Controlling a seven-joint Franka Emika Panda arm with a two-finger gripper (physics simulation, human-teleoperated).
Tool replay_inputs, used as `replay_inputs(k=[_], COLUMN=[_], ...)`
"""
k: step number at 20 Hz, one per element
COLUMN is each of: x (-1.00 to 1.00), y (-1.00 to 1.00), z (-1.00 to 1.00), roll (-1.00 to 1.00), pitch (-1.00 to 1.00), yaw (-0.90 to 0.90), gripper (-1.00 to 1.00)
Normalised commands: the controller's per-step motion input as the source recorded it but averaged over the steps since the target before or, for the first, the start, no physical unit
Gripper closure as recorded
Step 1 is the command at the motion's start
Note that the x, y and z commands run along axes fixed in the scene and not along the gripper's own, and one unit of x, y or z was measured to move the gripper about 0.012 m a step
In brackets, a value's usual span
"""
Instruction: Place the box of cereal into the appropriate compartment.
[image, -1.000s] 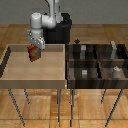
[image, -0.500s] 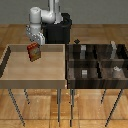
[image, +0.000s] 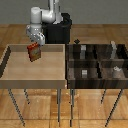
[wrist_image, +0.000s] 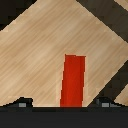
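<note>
A wood-plank floor lies behind two stands on thin metal legs. At the exterior view's left is a light wooden tray with raised rims serving as the tabletop; its bare surface fills the wrist view. At the exterior view's right, just beside it, stands a dark compartment organizer split by dividers, with small grey-white items in several cells; which cell holds what is hard to tell. A black base block sits behind. The box of cereal is over the tray's back part, slightly tilted, well apart from the organizer. The tool is open above its top; in the wrist view the red box runs between the dark fingertips.
</note>
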Motion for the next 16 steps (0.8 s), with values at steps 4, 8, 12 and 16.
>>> replay_inputs(k=[4, 8, 12, 16], x=[0.00, 0.00, 0.00, 0.00], y=[0.00, 0.00, 0.00, 0.00], z=[-0.50, -0.25, 0.00, 0.00], roll=[0.00, 0.00, 0.00, 0.00], pitch=[0.00, 0.00, 0.00, 0.00], yaw=[0.00, 0.00, 0.00, 0.00], gripper=[-1.00, -1.00, 1.00, 1.00])
